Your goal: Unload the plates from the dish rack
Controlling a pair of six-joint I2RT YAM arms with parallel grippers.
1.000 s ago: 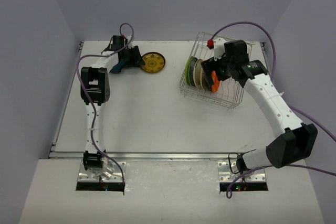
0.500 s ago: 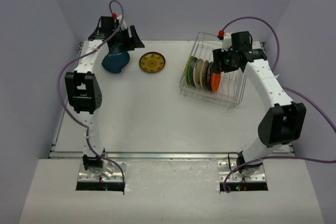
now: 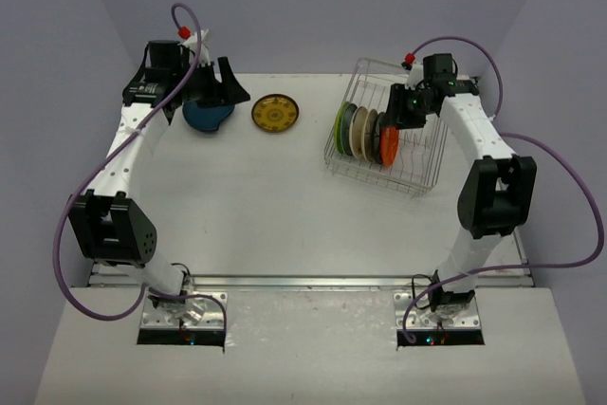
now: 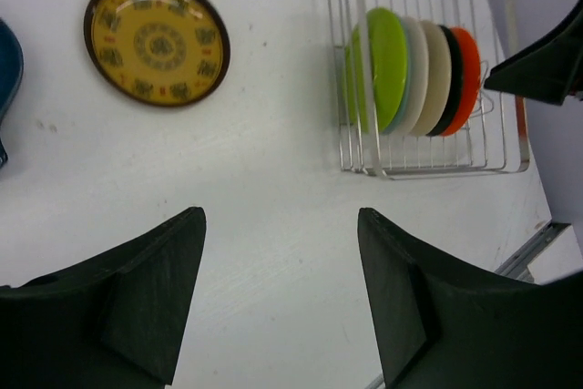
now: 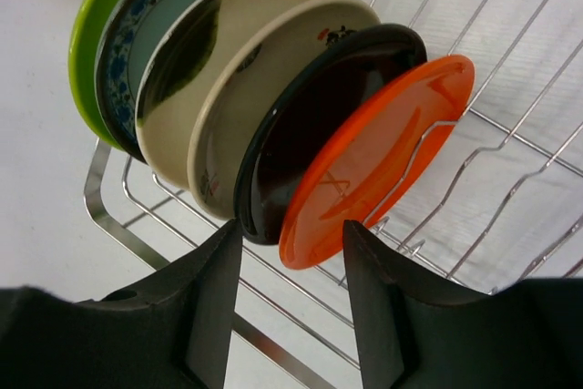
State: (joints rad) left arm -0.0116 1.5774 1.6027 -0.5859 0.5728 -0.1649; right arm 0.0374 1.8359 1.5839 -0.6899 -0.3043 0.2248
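Note:
The dish rack (image 3: 417, 173) stands at the back right with a lime green plate (image 3: 340, 124), cream ones (image 5: 264, 88), a black one (image 5: 319, 125) and an orange plate (image 3: 387, 146) on edge in it. My right gripper (image 5: 291, 230) hangs over the rack's middle. Its fingers stand either side of the rims of the black and orange plates (image 5: 383, 152), very close to both; contact is unclear. A dark blue plate (image 3: 207, 118) and a brownish-yellow plate (image 3: 276, 113) lie on the table at the back left. Above the blue one my left gripper (image 3: 230, 87) is open and holds nothing.
In the left wrist view the open left gripper (image 4: 280, 216) looks down on bare table (image 4: 273, 161), with the yellow plate (image 4: 157, 38) up left and the rack (image 4: 437, 168) up right. A metal rail (image 3: 303, 282) edges the table's front. Walls close the back and sides.
The left gripper let go of the blue plate, which now lies on the table, and drew up and back left. The right gripper's jaws narrowed around the orange plate's rim.

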